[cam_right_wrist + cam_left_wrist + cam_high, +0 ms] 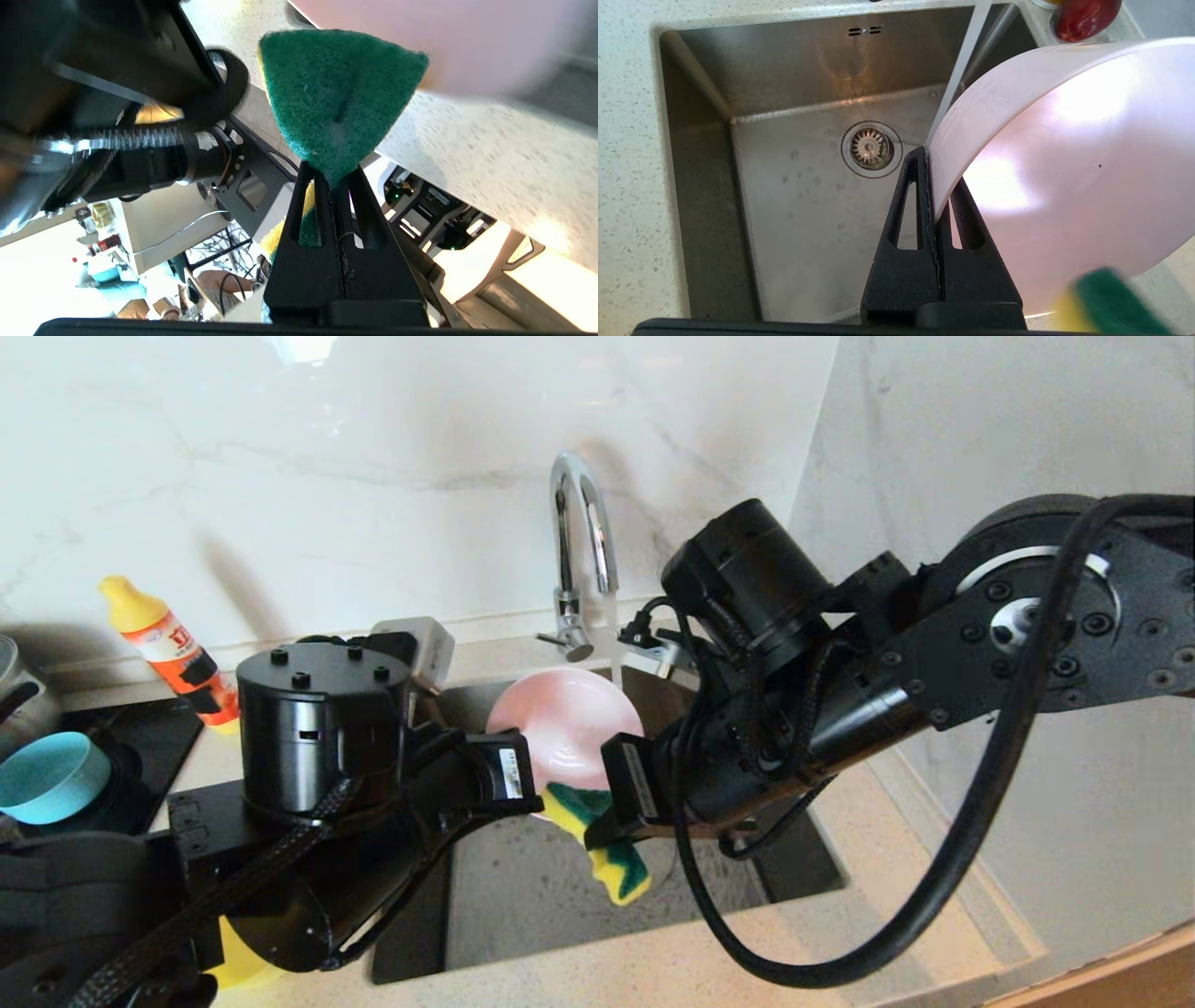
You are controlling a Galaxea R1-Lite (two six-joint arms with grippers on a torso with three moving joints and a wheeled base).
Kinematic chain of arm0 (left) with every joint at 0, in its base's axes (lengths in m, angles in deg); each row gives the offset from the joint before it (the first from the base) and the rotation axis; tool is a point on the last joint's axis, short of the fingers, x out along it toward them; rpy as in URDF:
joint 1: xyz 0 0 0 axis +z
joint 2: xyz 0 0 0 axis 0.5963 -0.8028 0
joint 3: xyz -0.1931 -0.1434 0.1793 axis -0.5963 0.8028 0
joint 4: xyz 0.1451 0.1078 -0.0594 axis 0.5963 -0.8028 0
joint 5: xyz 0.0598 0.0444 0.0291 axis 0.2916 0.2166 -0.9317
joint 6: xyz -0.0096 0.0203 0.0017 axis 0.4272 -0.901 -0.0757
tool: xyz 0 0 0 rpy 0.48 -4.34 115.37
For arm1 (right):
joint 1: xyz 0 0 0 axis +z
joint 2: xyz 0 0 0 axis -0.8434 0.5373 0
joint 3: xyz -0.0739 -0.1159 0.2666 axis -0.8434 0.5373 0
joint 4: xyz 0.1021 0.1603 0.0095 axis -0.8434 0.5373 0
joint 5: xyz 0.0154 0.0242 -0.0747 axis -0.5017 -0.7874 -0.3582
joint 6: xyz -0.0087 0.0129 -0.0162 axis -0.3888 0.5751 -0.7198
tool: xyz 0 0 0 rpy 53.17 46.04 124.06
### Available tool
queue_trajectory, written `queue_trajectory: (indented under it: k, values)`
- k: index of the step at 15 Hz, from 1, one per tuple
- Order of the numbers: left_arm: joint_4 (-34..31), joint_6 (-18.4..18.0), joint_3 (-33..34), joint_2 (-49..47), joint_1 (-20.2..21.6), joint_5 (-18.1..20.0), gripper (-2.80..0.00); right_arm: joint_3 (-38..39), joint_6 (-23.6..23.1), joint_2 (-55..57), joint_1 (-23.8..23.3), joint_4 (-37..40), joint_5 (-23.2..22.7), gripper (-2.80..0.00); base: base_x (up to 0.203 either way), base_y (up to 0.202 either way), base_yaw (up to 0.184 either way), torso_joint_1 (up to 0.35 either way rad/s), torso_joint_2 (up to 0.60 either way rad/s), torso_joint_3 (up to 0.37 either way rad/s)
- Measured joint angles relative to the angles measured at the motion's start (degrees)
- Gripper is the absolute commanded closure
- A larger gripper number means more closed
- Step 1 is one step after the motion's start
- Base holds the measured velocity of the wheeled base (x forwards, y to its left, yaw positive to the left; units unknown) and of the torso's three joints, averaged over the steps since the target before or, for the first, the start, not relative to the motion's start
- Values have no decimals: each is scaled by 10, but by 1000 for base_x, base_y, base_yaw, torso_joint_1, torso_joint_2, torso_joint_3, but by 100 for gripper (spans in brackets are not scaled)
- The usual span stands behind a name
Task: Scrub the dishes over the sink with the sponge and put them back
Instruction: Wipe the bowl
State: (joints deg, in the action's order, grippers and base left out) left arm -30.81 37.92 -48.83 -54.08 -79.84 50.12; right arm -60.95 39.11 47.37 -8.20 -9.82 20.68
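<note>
My left gripper (936, 172) is shut on the rim of the pale pink bowl (1064, 163) and holds it tilted on edge above the sink (808, 210). In the head view the pink bowl (569, 723) faces me, just below the faucet. My right gripper (332, 175) is shut on the sponge (336, 88), which is folded with its green face outward, right beside the bowl (444, 37). The sponge (611, 859) hangs at the bowl's lower edge. A light blue bowl (51, 775) sits at far left. A yellow bowl (238, 966) peeks out under my left arm.
Water runs from the chrome faucet (574, 551) into the basin behind the bowl. An orange detergent bottle (173, 653) stands on the counter at back left. A red fruit (1085, 14) lies past the sink's far corner. The drain strainer (871, 148) sits mid-basin.
</note>
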Motion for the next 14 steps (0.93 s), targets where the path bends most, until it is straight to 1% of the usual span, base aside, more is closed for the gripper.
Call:
queue_trajectory:
  k: [3,5,7,8,10,12,14]
  values:
    - [-1,0,-5,-2,5,0,0,14,0,-28,-14,0,0,0,0,0,0,0,0,0]
    - [-3,1,-5,-5,20,3,0,14,-1,-50,-20,0,0,0,0,0,0,0,0,0]
    - [-2,11,1,-14,34,5,0,12,-2,-68,-28,0,0,0,0,0,0,0,0,0]
    - [-6,19,4,-18,37,6,0,11,-2,-77,-34,1,0,0,0,0,0,0,0,0]
    - [-11,23,9,-22,40,17,0,8,-4,-92,-41,5,-1,0,0,0,0,0,0,0]
    - [-37,24,16,-31,42,26,0,8,-4,-107,-46,5,-3,0,0,0,0,0,0,0]
    - [-86,36,15,-46,50,27,0,15,-5,-121,-51,5,-4,0,0,0,0,0,0,0]
